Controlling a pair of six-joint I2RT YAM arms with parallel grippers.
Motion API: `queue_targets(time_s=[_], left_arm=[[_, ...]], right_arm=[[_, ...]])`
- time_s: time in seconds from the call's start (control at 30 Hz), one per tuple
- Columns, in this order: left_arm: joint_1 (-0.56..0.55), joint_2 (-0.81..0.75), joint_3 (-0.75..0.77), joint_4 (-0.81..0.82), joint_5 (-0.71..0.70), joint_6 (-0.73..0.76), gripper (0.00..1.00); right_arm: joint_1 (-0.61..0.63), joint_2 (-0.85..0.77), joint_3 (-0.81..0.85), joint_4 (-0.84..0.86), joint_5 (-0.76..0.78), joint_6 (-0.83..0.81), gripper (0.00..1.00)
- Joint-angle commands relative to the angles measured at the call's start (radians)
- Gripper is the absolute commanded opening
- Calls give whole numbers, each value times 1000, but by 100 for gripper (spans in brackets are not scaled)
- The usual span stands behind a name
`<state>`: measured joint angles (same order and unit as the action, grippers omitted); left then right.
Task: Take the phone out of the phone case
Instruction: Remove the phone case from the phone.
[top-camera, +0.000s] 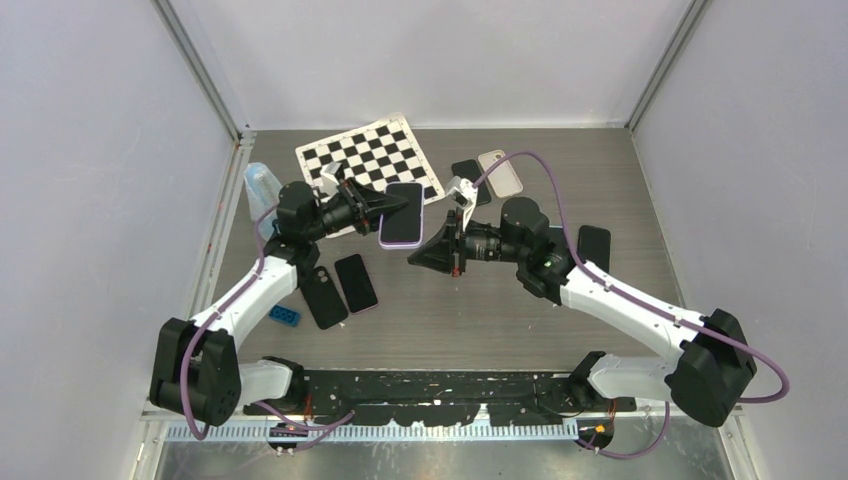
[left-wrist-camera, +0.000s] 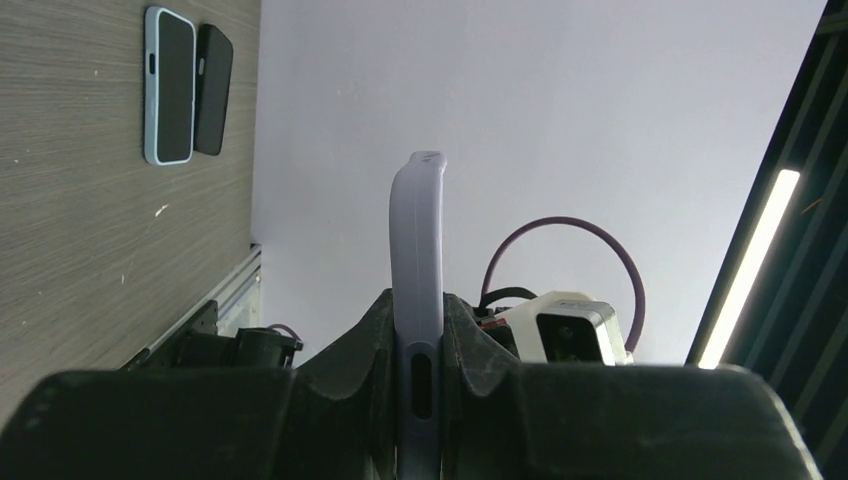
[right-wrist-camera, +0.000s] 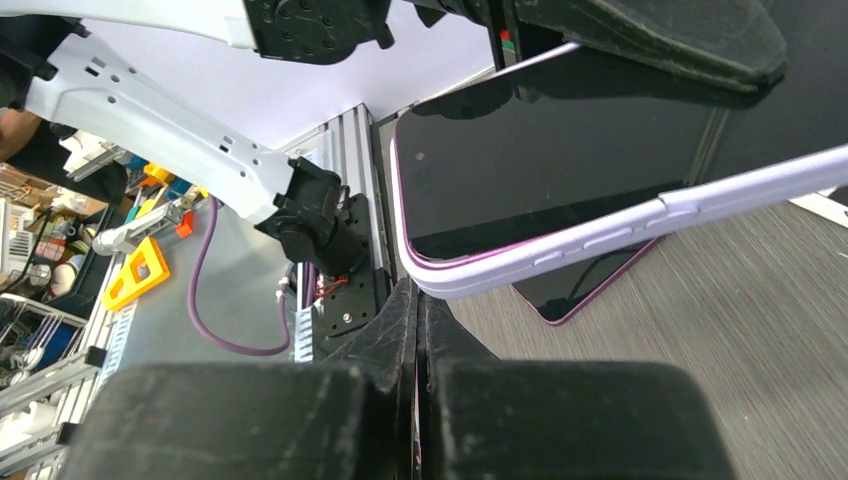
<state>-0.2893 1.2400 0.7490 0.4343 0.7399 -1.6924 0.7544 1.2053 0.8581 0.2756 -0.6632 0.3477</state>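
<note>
From above, the left claw (top-camera: 388, 206) holds the phone (top-camera: 404, 222) up off the worktop (top-camera: 480, 310), just in front of the checkerboard (top-camera: 368, 158). The screen faces up and the far end is free. The left wrist camera sees what the overhead view cannot: the lilac phone case (left-wrist-camera: 418, 235) stands edge-on, clamped between the two fingers (left-wrist-camera: 365, 345), and its upper end bows slightly.

The right claw (top-camera: 416, 258) sits just below the phone's near corner. Its own camera shows the fingers (right-wrist-camera: 395, 320) pressed together with nothing between them, their tips right at the rounded corner of the case. Whether they touch it cannot be told. That camera also shows the dark screen still seated inside the case rim.

A purple-edged handset (right-wrist-camera: 585, 280) lies on the worktop to the front left of the held phone. Another dark handset lies by the left arm, beside a blue block (top-camera: 284, 316). Three more handsets (top-camera: 487, 176) lie behind and beside the right arm.
</note>
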Motion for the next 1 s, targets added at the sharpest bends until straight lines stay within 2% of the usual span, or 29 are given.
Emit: queue_targets(time_s=[0.0,0.07,0.13,0.17,0.23,0.3,0.4,0.57,0.7,0.73,0.83,0.9,0.97], left_arm=[[23,-20,35,56,-12,11,0],[38,-25,27,77,-16,13,0],[46,-29,26,101,-18,15,0],[48,-32,28,109,-20,18,0],[50,-34,40,115,-19,39,0],[50,-37,57,113,-5,67,0],[50,-38,87,104,31,125,0],[50,-44,121,84,90,178,0],[51,-62,135,76,115,200,0],[50,-65,138,71,118,207,0],[50,-75,149,45,122,231,0],[50,-79,154,26,119,243,0],[49,-78,157,18,120,246,0]], right_arm=[[2,-44,-12,21,48,11,1],[1,-58,-21,20,56,42,3],[2,-72,-38,24,70,78,21],[2,-83,-54,37,79,93,39],[2,-95,-81,72,104,153,56],[0,-101,-93,118,115,250,64],[-16,-100,-83,145,122,358,67],[-81,-74,-54,185,74,553,67],[-134,-16,-46,292,-4,710,56],[-139,1,-42,329,-22,726,51],[-141,25,-26,349,-45,744,45],[-141,30,-24,370,-58,741,46],[-141,27,-23,375,-68,734,56]])
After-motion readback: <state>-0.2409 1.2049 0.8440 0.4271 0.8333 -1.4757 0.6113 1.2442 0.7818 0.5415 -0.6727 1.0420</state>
